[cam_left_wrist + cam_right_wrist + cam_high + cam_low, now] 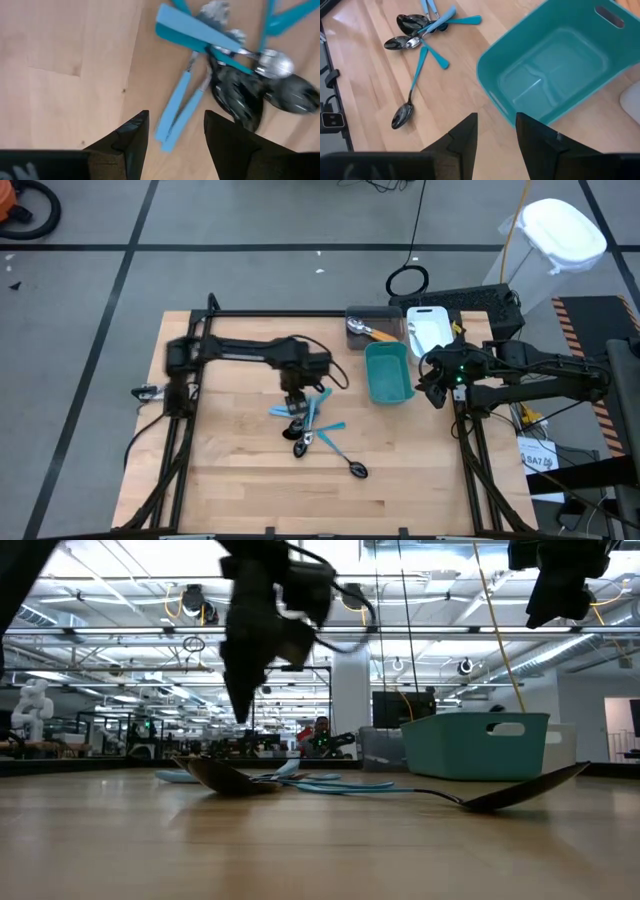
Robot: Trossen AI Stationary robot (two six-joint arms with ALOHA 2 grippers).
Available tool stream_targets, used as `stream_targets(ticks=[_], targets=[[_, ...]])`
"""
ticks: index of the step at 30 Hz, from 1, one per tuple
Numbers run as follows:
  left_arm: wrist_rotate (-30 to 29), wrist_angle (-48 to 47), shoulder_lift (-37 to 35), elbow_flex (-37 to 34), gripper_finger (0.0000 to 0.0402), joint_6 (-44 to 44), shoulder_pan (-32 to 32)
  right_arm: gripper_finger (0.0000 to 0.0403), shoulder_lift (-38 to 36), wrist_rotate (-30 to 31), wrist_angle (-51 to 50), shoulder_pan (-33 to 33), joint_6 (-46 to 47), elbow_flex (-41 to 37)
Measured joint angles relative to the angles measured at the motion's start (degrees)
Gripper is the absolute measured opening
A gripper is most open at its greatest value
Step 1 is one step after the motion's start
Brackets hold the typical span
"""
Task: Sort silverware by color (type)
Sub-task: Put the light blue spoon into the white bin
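Note:
The silverware pile (305, 423) lies flat on the wooden table: light-blue handles (176, 115) fanned out, with dark spoon bowls (235, 97) beside them. One blue-handled spoon (350, 462) lies apart, nearer the table's near edge. An orange-handled utensil (372, 332) lies in the gray bin. My left gripper (172, 135) hovers open above the pile (250, 778), its fingers on either side of two blue handles without touching. My right gripper (496, 132) is open, held high beside the teal bin's right side (432, 385).
The teal bin (388, 372) stands right of the pile and shows nothing inside (550, 70). Behind it are the gray bin (356, 315) and a white bin (430, 330). Bare wood stretches left of and in front of the pile.

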Motion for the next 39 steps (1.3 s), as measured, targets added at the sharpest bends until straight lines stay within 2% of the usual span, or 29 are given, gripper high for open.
stream_targets(ticks=[4,7,10,13,20,29,39], targets=[[0.61,9.29,-10.47,-11.12,0.0188,1.98,-0.12,0.013,0.02,0.24,0.02,0.0,0.68,0.0],[-0.26,15.21,-17.17,-18.97,0.0188,1.77,-0.86,0.013,0.15,2.68,0.03,0.0,0.81,0.0],[-3.06,18.62,-21.06,-25.4,0.0188,2.4,-2.16,0.013,0.15,5.78,0.35,0.0,1.43,0.0],[-5.09,21.0,-21.76,-29.19,0.0189,3.2,-3.85,0.013,0.2,7.69,1.21,0.0,4.04,0.0],[-10.56,29.42,-21.84,-33.62,0.0188,6.06,-6.99,0.013,0.46,7.74,7.95,0.0,13.97,0.0],[-10.04,41.1,-17.39,-33.68,0.0188,9.58,-6.64,0.013,3.37,7.87,19.56,0.0,17.56,0.0],[-9.07,42.13,-13.47,-33.73,0.0187,10.52,-7.08,0.013,9.51,9.15,27.99,1.84,21.73,0.0]])
